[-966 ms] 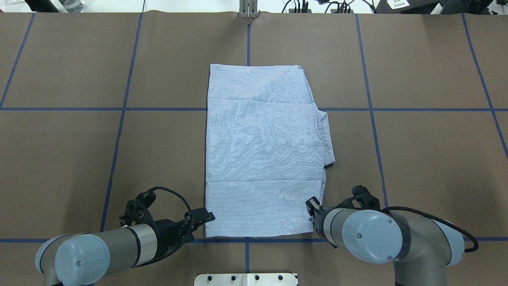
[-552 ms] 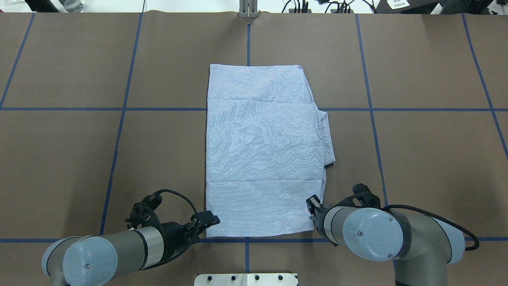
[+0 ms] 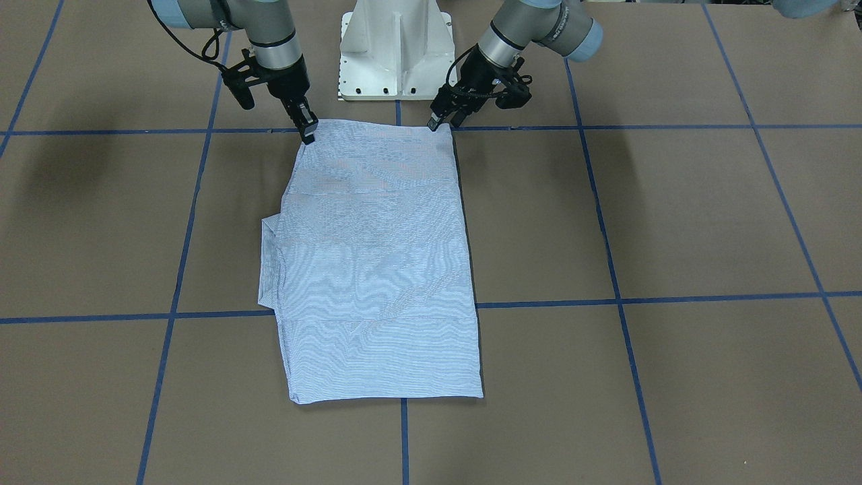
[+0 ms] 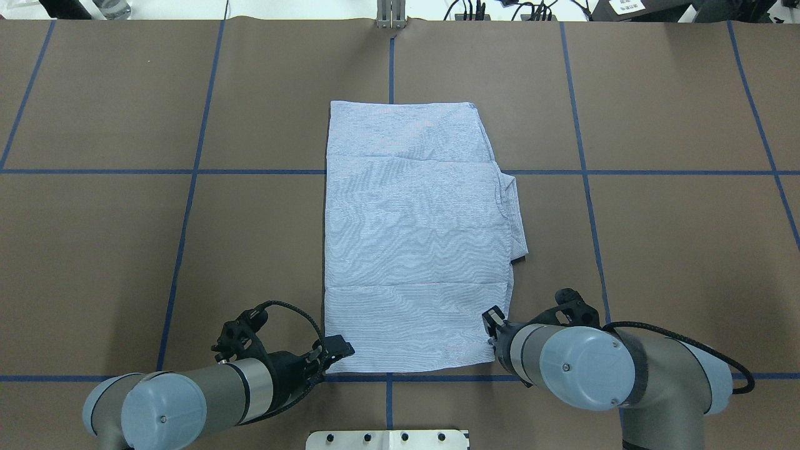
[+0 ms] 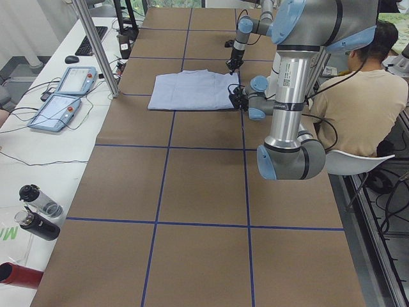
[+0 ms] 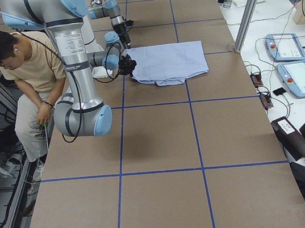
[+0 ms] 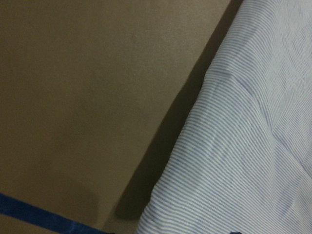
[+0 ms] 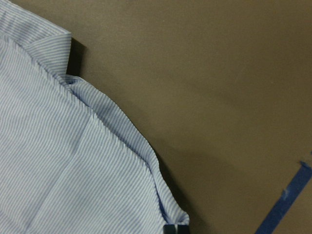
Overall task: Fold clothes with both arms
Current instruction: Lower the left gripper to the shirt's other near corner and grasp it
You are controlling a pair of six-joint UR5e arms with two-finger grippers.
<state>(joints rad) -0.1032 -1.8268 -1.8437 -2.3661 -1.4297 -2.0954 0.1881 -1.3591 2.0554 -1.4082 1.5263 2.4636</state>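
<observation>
The light blue striped shirt (image 4: 412, 237) lies folded into a tall rectangle at the table's middle, with a collar part sticking out on its right edge (image 4: 515, 219). It also shows in the front view (image 3: 377, 269). My left gripper (image 4: 337, 347) is at the shirt's near left corner, low on the table, and looks open (image 3: 441, 122). My right gripper (image 4: 492, 325) sits at the near right corner and looks shut on the shirt's edge (image 3: 308, 132). The right wrist view shows a fingertip (image 8: 175, 229) at the corner hem. The left wrist view shows only shirt (image 7: 243, 146) and table.
The brown table (image 4: 125, 250) carries a grid of blue tape lines. The white pedestal base (image 3: 394, 47) stands between my arms. A metal post (image 4: 390, 15) is at the far edge. A seated person (image 5: 358, 109) is behind me. Teach pendants (image 5: 64, 96) lie beyond the far side.
My left arm has moved right, bringing its gripper from beside the near left corner onto the shirt's edge. The right arm and the shirt have stayed still.
</observation>
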